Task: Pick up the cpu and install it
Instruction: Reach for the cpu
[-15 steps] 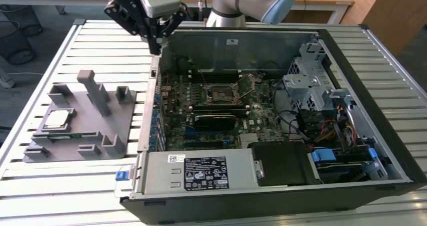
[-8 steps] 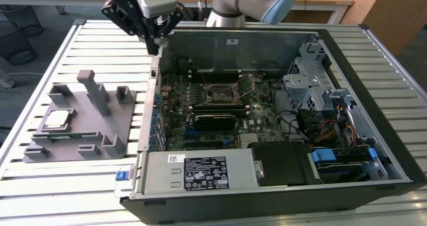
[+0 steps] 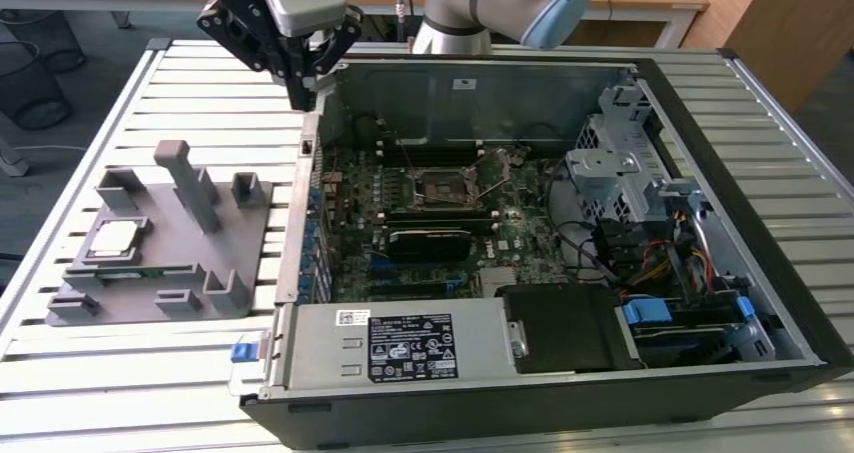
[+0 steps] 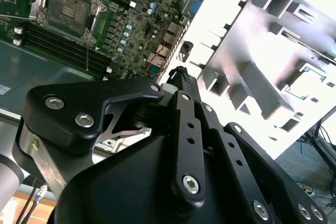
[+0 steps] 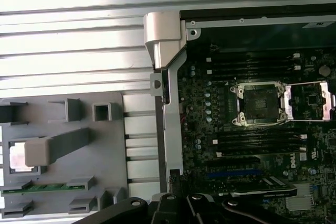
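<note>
Hand (image 3: 304,97) and cpu (image 3: 114,238) sit well apart. The black hand hangs off the arm above the rear corner of the open computer case (image 3: 747,173), on the exterior view's left. Its fingers point down and are drawn together to a tip with nothing between them. The cpu, a small silvery square, lies flat in a pocket of the grey holder (image 3: 187,263), which rests on the slatted worktop (image 3: 160,373) beside the case. A green memory stick (image 5: 47,187) lies in a slot of the holder near the chip. Inside the case, the socket (image 3: 441,186) on the motherboard (image 3: 521,233) stands open, its frame swung aside.
</note>
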{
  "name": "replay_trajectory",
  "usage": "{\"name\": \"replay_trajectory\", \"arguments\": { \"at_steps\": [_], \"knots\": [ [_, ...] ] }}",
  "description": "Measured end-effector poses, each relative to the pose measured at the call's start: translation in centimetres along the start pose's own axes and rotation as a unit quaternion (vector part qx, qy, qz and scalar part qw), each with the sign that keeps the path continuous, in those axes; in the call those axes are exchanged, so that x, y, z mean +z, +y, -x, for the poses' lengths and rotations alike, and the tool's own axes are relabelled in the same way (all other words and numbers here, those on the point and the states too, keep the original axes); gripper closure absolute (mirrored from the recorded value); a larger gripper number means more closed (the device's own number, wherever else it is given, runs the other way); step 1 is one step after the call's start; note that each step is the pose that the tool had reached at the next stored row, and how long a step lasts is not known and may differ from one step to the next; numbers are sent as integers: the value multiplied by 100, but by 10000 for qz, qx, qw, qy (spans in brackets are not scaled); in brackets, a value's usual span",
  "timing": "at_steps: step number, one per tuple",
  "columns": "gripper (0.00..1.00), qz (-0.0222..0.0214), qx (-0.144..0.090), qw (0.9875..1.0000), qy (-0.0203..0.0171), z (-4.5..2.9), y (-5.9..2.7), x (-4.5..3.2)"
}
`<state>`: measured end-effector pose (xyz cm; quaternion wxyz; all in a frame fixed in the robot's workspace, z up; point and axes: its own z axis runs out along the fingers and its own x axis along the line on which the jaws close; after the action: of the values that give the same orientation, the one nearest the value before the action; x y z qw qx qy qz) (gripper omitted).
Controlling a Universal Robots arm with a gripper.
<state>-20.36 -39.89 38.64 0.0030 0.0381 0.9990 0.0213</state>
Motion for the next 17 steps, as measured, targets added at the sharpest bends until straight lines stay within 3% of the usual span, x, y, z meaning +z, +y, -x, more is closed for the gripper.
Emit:
{"name": "replay_trajectory", "arguments": {
  "at_steps": [17],
  "knots": [
    [89,0,1,10000,9,-95,-8,9]
  ]
}}
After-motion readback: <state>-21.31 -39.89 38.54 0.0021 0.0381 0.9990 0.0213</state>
